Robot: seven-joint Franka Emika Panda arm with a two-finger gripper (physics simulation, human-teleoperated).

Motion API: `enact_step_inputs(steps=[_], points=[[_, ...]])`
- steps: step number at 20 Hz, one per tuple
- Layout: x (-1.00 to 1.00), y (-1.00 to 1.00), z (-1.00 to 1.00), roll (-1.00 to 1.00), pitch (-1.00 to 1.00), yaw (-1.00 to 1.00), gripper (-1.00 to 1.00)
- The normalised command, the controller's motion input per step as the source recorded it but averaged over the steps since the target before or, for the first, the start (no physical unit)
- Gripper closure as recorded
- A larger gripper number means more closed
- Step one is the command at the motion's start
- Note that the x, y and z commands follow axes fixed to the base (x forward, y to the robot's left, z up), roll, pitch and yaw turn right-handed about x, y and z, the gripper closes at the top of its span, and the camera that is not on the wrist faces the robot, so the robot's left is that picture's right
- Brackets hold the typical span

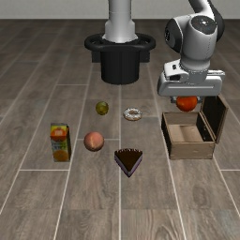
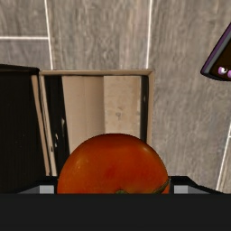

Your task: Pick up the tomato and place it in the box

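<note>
Arm (image 1: 195,36) bent downward; fingers (image 2: 183,187) clamped around the tomato (image 2: 113,164)

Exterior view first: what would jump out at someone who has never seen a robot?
The round red-orange tomato, held up in the robot's gripper at the exterior view's right. It hangs right above the open wooden box. An orange juice carton stands apart, toward the exterior view's left.
</note>
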Motion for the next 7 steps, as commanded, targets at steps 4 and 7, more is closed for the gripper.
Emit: enact_step_inputs(steps=[4,7], points=[[0.0,0.0,0.0,0.0,0.0,0.0,-1.0],[0.0,0.0,0.0,0.0,0.0,0.0,-1.0]])
